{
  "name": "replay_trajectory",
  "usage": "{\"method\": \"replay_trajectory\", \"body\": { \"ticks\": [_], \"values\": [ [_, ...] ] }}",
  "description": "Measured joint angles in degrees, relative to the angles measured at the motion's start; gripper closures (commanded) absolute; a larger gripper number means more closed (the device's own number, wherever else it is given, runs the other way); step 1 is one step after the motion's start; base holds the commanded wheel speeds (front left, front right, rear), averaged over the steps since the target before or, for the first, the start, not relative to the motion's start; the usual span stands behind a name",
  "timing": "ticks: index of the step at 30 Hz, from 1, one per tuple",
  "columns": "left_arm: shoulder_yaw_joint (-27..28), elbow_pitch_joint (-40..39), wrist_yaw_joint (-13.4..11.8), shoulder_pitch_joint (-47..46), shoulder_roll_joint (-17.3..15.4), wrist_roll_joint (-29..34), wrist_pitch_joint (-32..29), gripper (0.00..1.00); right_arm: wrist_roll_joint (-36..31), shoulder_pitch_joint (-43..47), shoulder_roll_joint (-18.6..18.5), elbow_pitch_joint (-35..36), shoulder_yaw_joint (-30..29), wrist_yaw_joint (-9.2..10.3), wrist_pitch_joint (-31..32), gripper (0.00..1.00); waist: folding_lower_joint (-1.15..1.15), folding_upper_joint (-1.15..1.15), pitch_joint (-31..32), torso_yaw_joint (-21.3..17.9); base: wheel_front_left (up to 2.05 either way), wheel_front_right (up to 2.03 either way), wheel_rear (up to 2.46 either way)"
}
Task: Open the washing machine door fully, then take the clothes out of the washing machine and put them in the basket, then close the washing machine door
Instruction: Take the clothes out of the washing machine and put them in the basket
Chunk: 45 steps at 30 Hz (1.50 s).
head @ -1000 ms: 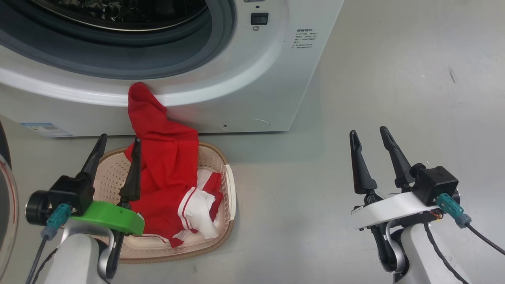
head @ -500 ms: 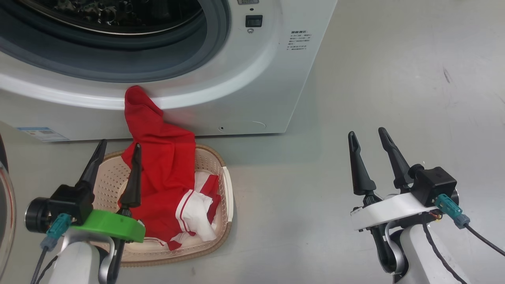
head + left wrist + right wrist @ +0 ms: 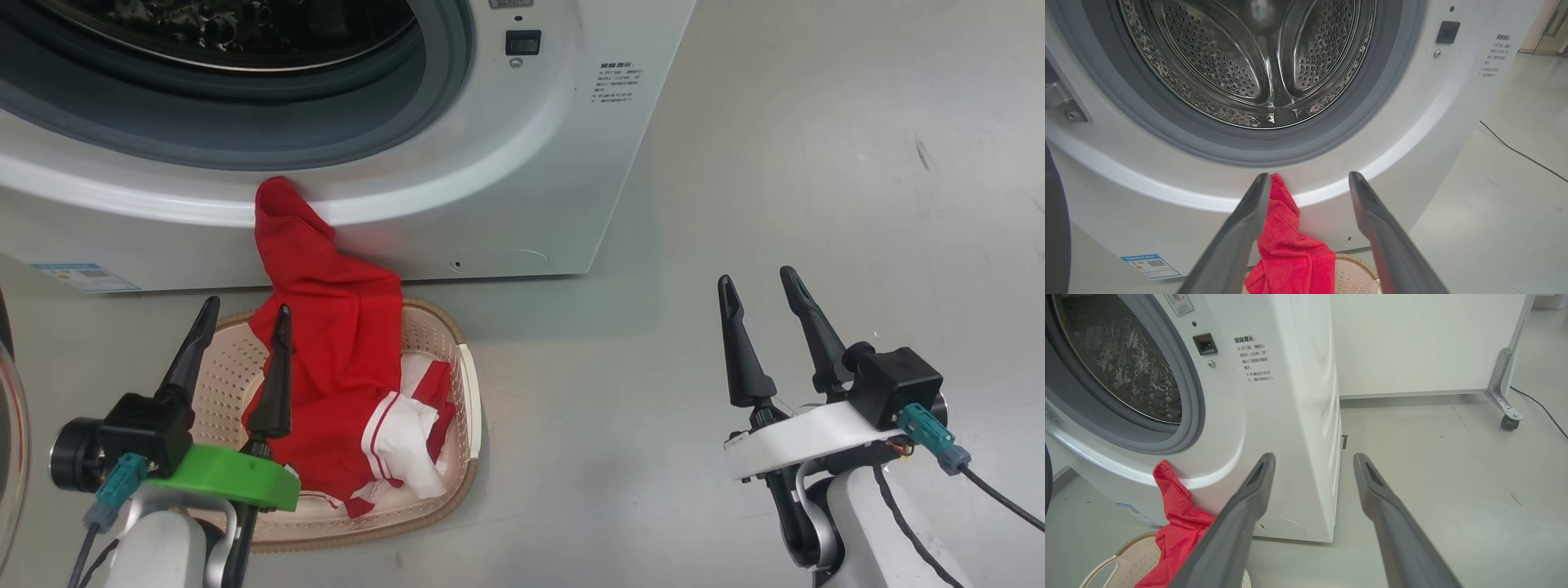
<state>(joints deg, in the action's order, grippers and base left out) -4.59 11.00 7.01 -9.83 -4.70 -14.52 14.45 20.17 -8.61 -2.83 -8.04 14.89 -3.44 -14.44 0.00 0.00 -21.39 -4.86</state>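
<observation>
The washing machine (image 3: 522, 163) stands with its mouth open, and its steel drum (image 3: 1249, 61) shows no fabric inside. An edge of the washing machine door (image 3: 10, 457) shows at the far left, swung open. The clothes (image 3: 335, 359), red with white panels, lie in the cream basket (image 3: 472, 408) on the floor. One red end leans up against the machine's front rim (image 3: 1280, 200). My left gripper (image 3: 249, 306) hangs open over the basket's left half with nothing in it. My right gripper (image 3: 757, 276) is open above bare floor to the right.
A blue label (image 3: 82, 276) sits low on the machine's front. Grey floor (image 3: 816, 163) stretches right of the machine. A white panel on a caster (image 3: 1508, 422) stands behind, and a thin cable (image 3: 1519, 151) runs across the floor.
The head view has shifted slightly, so the whole picture sits a little further left. Both grippers stay open and the clothes lie as before.
</observation>
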Motion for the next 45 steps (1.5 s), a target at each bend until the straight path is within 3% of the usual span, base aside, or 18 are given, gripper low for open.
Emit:
{"method": "replay_trajectory", "body": {
  "ticks": [15, 31, 45],
  "values": [
    [0.9, 2.9, -0.2, 1.0, -0.4, 0.0, -0.6, 0.00, 0.0, 0.0, 0.0, 0.9, 0.9, -0.01, 0.0, 0.00, 0.00, 0.00, -3.4, -1.5, 0.00, 0.00, 0.00],
    [2.1, 10.0, -1.4, -5.3, -5.6, 2.0, -10.0, 0.00, 1.5, -1.7, 0.0, 2.1, 4.3, 0.03, 0.0, 0.00, 0.00, 0.00, -9.0, -6.8, 0.00, 0.00, 0.00],
    [5.8, 17.9, -3.2, -14.9, -7.0, -0.6, -17.8, 0.00, 3.1, -3.4, 0.1, 2.6, 6.4, 0.62, 0.0, 0.00, 0.00, 0.00, -13.0, -11.7, 0.00, 0.00, 0.00]
  ]
}}
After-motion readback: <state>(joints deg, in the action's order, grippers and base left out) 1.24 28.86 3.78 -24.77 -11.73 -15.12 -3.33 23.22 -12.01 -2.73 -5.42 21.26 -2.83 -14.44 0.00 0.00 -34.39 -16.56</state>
